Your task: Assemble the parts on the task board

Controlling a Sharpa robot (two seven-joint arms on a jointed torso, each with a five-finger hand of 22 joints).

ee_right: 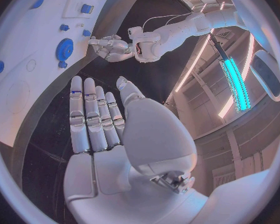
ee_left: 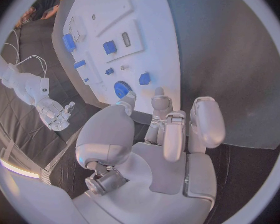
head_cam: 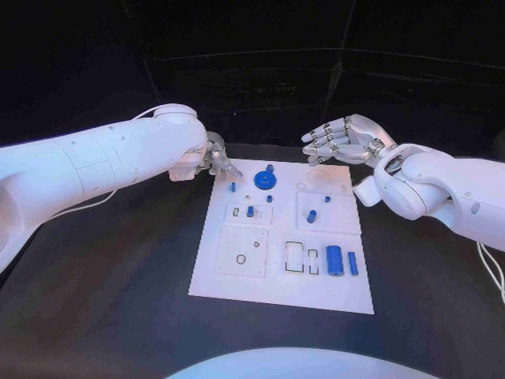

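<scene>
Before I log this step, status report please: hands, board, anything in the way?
Left robot hand open, at the task board's far corner. Right robot hand open, past its far edge. Blue gear on board. Nothing blocking.

My head camera looks down at a slant on the task board [head_cam: 281, 296] from above. Each wrist camera sits close behind its own palm, facing the board's far end; both share the blue gear [ee_left: 121, 89] there.
</scene>
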